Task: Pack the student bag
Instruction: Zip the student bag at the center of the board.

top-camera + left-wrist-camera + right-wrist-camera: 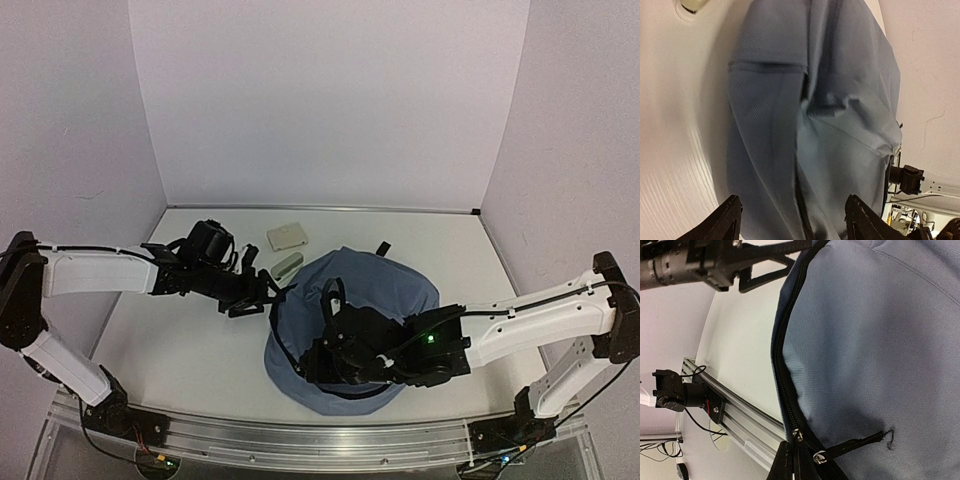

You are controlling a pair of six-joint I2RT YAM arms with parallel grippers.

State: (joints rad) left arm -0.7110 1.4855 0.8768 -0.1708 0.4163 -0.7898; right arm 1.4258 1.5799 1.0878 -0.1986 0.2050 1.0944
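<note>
Student bag (pixel 370 290): flat on table (pixel 180 340). Left gripper (pixel 792 216): at bag's left edge, jaws apart, empty. Right gripper (pixel 794 466): over bag's near edge by zip pulls (pixel 798 433), jaws together; hold on a pull uncertain. Risk: unanchored soft fabric drags, and the zip stays closed.

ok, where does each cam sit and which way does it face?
Top: above, behind the robot, looking down at table; left arm, right arm, bag show.
Left wrist: looks along bag; open left gripper at bottom.
Right wrist: close on bag's zip; right gripper at bottom.
Shared: bag in all; right wrist also sees left gripper.
</note>
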